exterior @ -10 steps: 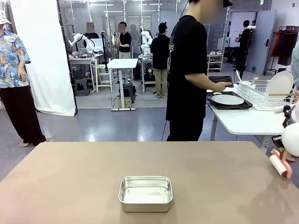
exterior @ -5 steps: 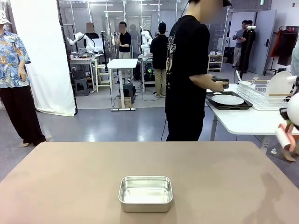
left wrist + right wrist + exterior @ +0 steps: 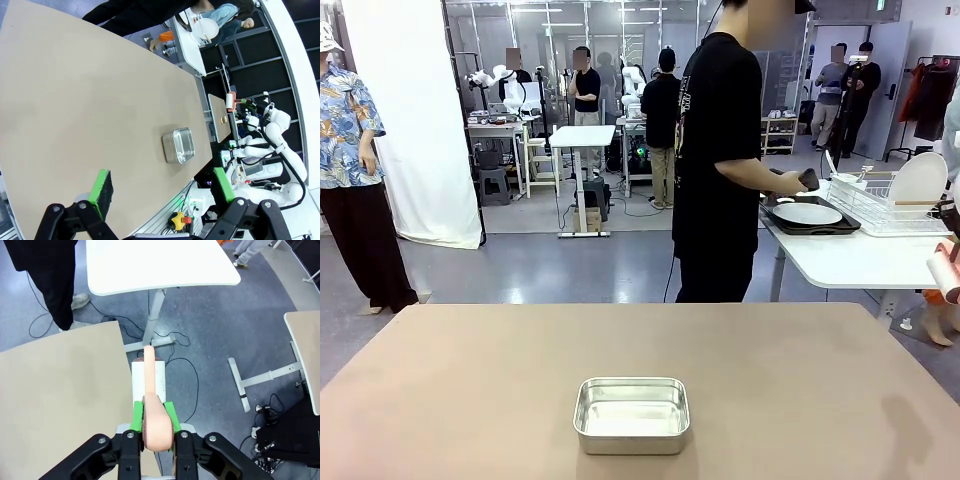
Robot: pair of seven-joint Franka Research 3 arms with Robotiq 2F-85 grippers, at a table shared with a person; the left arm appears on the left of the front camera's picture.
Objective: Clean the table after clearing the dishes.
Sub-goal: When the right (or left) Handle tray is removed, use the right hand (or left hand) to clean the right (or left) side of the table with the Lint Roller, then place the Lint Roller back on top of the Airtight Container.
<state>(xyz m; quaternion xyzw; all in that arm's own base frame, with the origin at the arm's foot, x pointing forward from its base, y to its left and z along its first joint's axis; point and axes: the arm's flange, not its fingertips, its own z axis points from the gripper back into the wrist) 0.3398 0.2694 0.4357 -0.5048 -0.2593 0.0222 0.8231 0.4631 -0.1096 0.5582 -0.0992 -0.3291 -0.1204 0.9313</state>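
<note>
Right gripper (image 3: 153,424) pinches the pink handle of a white roller (image 3: 148,385) between its green pads, holding it beyond the edge of the taupe bench (image 3: 790,370), above the floor. Left gripper (image 3: 162,184) hangs above the bench with its fingers spread wide, nothing between them. A shiny steel pan (image 3: 632,414) sits alone near the bench's near edge. At the far side, a person in a black shirt (image 3: 725,150) stands at a smaller white bench (image 3: 850,262), where a white plate (image 3: 807,213) rests on a dark tray (image 3: 812,228) just beside a wire rack (image 3: 880,205).
</note>
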